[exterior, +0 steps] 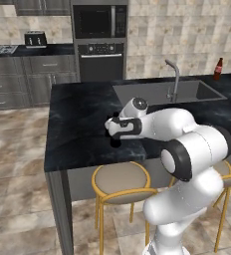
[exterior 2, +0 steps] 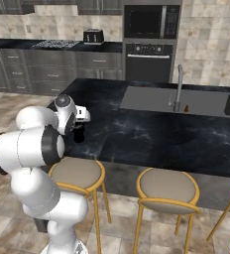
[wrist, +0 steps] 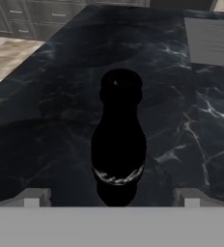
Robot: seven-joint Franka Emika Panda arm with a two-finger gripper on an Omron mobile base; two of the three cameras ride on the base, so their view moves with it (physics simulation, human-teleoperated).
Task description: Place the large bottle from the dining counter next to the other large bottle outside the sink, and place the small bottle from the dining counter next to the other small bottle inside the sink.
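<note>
The large bottle (wrist: pixel 119 144) is near-black with a pale band low on its body. It stands upright on the black marbled dining counter (exterior: pixel 77 124), close to the counter's front left edge. My gripper (wrist: pixel 111 198) is open and faces the bottle, one fingertip on each side and neither touching it. From the base, the gripper (exterior: pixel 112 134) is just beside the bottle (exterior: pixel 115 143), as also in the right base view, gripper (exterior 2: pixel 80 127) at the height of the bottle's body. The other large bottle (exterior: pixel 218 68), brown with a red label, stands beyond the sink (exterior: pixel 162 92). The small bottle is out of view.
A tall faucet (exterior: pixel 174 79) rises at the sink's near rim. A small dark thing with a red top (exterior 2: pixel 187 108) stands in the sink beside the faucet. Gold-legged stools (exterior: pixel 121 182) line the counter's front. Oven and wall cabinets stand behind.
</note>
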